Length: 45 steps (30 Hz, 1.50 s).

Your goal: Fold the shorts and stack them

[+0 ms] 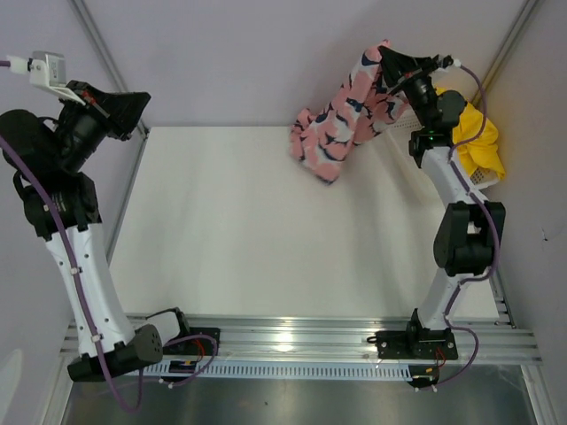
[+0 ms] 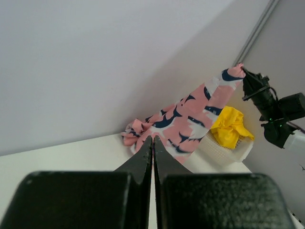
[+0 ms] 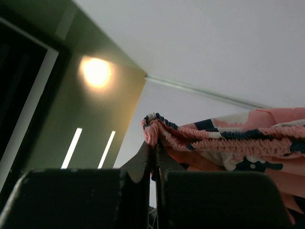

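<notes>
Top external | right claw (image 1: 387, 55) held high, pinching pink shorts (image 1: 341, 119) waistband | left claw (image 1: 142, 108) aloft, closed

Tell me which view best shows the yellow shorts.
Left wrist: the yellow shorts sit heaped in the white basket, only their left edge hidden by the pink shorts. Top external shows them partly behind the right arm; right wrist shows none of them.
</notes>
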{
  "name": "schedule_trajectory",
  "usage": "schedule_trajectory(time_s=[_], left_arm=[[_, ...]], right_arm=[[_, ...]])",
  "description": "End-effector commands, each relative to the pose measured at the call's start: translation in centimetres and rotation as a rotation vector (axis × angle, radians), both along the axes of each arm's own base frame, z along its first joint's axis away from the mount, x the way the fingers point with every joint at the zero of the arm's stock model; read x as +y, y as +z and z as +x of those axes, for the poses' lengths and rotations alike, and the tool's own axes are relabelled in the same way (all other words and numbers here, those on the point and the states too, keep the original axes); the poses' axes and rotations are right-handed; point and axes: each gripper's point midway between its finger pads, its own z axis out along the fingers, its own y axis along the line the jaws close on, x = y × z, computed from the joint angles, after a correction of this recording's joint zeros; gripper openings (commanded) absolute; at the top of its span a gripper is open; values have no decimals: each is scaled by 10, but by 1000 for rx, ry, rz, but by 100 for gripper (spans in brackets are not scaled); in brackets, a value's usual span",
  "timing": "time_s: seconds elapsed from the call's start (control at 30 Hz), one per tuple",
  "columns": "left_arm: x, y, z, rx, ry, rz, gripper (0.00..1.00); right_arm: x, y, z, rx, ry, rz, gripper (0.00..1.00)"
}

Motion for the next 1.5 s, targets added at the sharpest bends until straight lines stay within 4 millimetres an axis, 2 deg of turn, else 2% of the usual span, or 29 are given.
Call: schedule_trajectory(time_s=[0.0,0.03,0.07,0.1,0.13,0.17,0.23,0.27,0.3,0.33,0.37,0.43,0.47,0.53,0.57,0.63,0.7,0.73,0.8,0.83,0.9,0.93,1.0,1.03,1.07,1.13,1.27,1.43,1.47], left_arm=[[-25,28,-45,-97,-75,54,0],[-29,28,-48,-103,-101,57,0],[-36,11,-45,-56,-155,42,0],[-39,4,-44,-45,-162,44,0],[-41,-7,-42,-18,-158,43,0],[-52,-40,-36,35,-184,51,0],[-57,-59,-29,51,-156,47,0],[-68,-91,-24,113,-187,44,0],[-67,-100,-18,130,-150,36,0],[-68,-104,-16,127,-148,34,0],[-69,-121,-12,165,-154,20,0],[-71,-123,-10,165,-164,12,0],[-73,-121,-11,159,-176,14,1],[-90,-114,-21,135,-243,40,4],[-101,-116,-26,135,-278,55,9],[-129,-129,-41,139,-336,109,15],[-142,-130,-57,104,-350,129,29],[-153,-150,-63,137,-373,129,34],[-159,-144,-79,90,-399,107,48],[-167,-158,-83,118,-412,105,53],[-182,-165,-96,117,-456,120,57],[-185,-181,-91,144,-428,134,61],[-199,-195,-93,160,-437,163,63],[-204,-218,-88,207,-428,189,65],[-203,-223,-80,210,-382,191,65],[-201,-249,-70,251,-326,217,66],[-183,-289,-41,308,-151,302,65],[-176,-329,-25,364,-45,327,65],[-178,-327,-21,347,-36,310,65]], right_arm=[[6,112,-114,-307,14,-54,0],[8,113,-117,-314,-20,-99,0],[9,107,-111,-241,-33,-131,0],[9,114,-122,-247,-56,-154,0],[9,110,-123,-251,-97,-198,0],[9,100,-117,-188,-112,-226,0],[9,96,-119,-181,-167,-296,0],[11,84,-112,-119,-168,-327,0],[15,79,-109,-100,-172,-357,0],[19,86,-108,-107,-179,-386,0],[33,78,-107,-110,-173,-448,0],[48,94,-114,-165,-186,-486,0],[67,92,-120,-195,-177,-543,0],[78,107,-129,-218,-202,-579,0],[93,114,-140,-273,-209,-608,0],[100,118,-148,-244,-235,-647,0],[106,122,-149,-239,-293,-671,0],[106,117,-147,-206,-307,-687,0],[107,115,-142,-159,-360,-692,0],[106,107,-138,-123,-369,-702,0],[113,97,-130,-92,-362,-707,0],[114,94,-129,-77,-360,-708,0],[121,87,-127,-76,-345,-705,0],[123,88,-128,-84,-344,-693,0],[125,87,-128,-83,-342,-693,0],[129,87,-129,-88,-338,-693,0],[131,89,-128,-81,-332,-688,0],[119,96,-130,-62,-374,-674,0],[117,98,-130,-59,-385,-669,0]])
